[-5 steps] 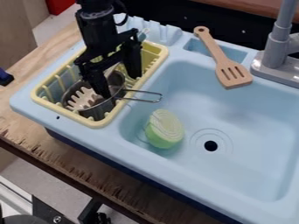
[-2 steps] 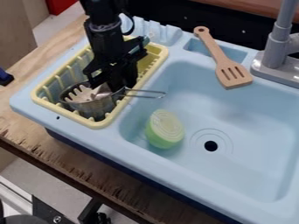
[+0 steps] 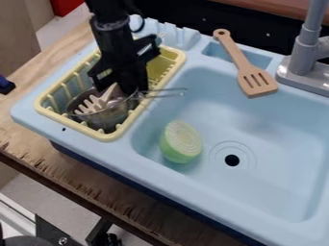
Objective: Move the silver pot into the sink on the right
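My gripper [image 3: 131,91] is over the yellow drying rack [image 3: 49,111], shut on the silver pot [image 3: 110,117] at its rim, close to where the wire handle joins. The pot is in the front half of the rack, its handle reaching right across the rack's edge and over the left edge of the sink [image 3: 270,144]. A beige toothed utensil [image 3: 94,104] leans inside the pot. The far side of the pot's rim is partly hidden behind the gripper.
A green halved vegetable [image 3: 181,142] lies at the sink's left side, left of the dark drain hole. A wooden slotted spatula [image 3: 244,67] rests across the sink's back edge. The grey faucet [image 3: 302,57] stands at back right.
The gripper's fingers, apart a second ago, have come together on the pot. The pot has shifted slightly and its handle has moved right and toward the back. The toothed utensil has tilted.
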You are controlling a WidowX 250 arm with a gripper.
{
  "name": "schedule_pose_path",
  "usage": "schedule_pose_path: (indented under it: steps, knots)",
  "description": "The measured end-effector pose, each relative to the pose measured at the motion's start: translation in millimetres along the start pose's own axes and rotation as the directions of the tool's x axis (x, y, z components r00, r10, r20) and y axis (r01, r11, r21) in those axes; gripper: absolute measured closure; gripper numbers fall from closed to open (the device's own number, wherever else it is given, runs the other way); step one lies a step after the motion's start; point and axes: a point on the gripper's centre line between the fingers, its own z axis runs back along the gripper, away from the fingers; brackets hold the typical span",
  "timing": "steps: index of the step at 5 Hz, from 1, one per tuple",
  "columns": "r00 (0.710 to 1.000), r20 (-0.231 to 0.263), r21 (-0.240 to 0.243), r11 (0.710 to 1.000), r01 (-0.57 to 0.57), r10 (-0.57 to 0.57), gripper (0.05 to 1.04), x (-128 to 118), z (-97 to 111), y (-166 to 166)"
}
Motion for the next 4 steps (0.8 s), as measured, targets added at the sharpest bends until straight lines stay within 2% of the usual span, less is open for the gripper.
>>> schedule_pose_path:
  steps: [1, 2, 3, 4]
  knots:
    - [0.999, 0.05, -0.029, 1.0, -0.004, 0.005, 1.003, 0, 16, -2]
    - [0.991, 0.108, 0.021, 0.997, 0.078, -0.08, 1.017, -4, 20, -4]
    - [0.984, 0.16, 0.019, 0.997, 0.073, -0.075, 1.021, -11, 34, -6]
    - [0.965, 0.234, 0.119, 0.989, 0.089, -0.115, 1.022, -26, 36, -11]
